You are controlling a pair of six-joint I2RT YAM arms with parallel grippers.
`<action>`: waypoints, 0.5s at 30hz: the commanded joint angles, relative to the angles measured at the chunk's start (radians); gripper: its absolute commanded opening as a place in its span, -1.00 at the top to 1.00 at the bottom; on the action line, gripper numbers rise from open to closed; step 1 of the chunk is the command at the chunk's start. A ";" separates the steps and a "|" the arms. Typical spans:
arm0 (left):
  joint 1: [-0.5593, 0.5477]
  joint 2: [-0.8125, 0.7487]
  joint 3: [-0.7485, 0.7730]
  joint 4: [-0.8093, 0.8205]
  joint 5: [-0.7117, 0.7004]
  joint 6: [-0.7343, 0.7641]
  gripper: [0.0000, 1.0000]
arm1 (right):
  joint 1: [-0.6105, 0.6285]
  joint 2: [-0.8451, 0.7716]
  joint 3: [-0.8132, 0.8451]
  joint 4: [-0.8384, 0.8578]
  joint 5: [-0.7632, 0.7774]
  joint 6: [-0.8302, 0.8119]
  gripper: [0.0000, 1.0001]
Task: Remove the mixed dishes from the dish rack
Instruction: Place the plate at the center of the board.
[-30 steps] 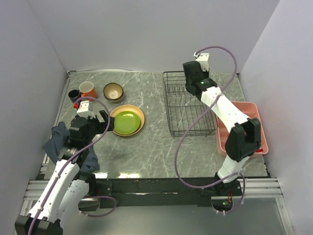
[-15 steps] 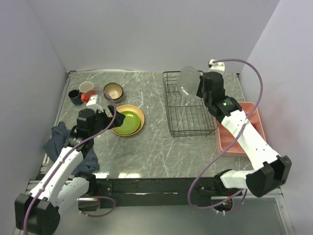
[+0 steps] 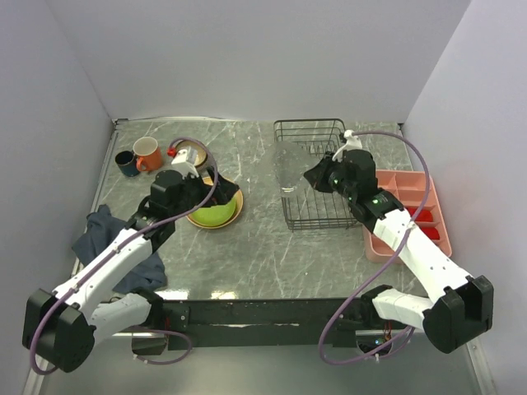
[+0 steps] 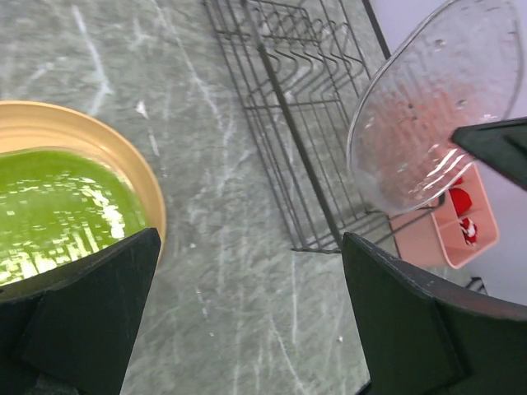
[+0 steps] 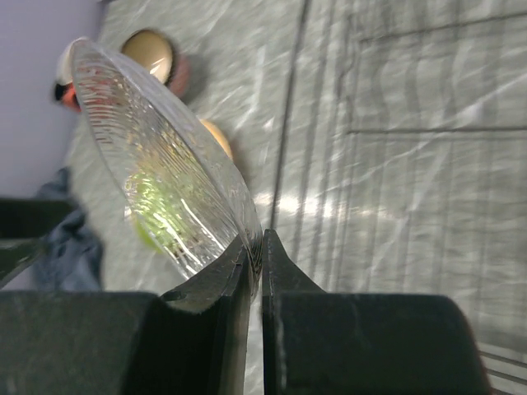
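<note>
My right gripper [image 5: 257,247] is clamped on the rim of a clear plate [image 5: 156,156]. It holds the plate up on its edge, over the left side of the dish rack [image 3: 321,210]. My left gripper [image 4: 247,284] hangs with its fingers wide apart, well above the green plate [image 4: 58,206].

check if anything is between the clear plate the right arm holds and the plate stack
No object lies on the table between the clear plate and the tan plate. The open left end effector hangs above that stack, though, and could block the set-down.
</note>
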 commanded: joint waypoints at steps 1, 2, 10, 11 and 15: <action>-0.047 0.033 0.057 0.080 -0.001 -0.048 -0.95 | 0.003 -0.032 -0.047 0.167 -0.158 0.105 0.97; -0.053 0.037 0.060 0.085 -0.010 -0.053 -0.93 | 0.002 -0.032 -0.055 0.176 -0.170 0.113 0.97; -0.096 0.099 0.080 0.118 -0.001 -0.076 -0.79 | 0.002 -0.035 -0.121 0.244 -0.262 0.160 0.97; -0.099 0.100 0.080 0.131 -0.001 -0.080 -0.77 | 0.003 -0.036 -0.126 0.248 -0.264 0.160 0.96; -0.116 0.113 0.068 0.167 -0.009 -0.109 -0.58 | 0.002 -0.032 -0.137 0.248 -0.284 0.162 0.96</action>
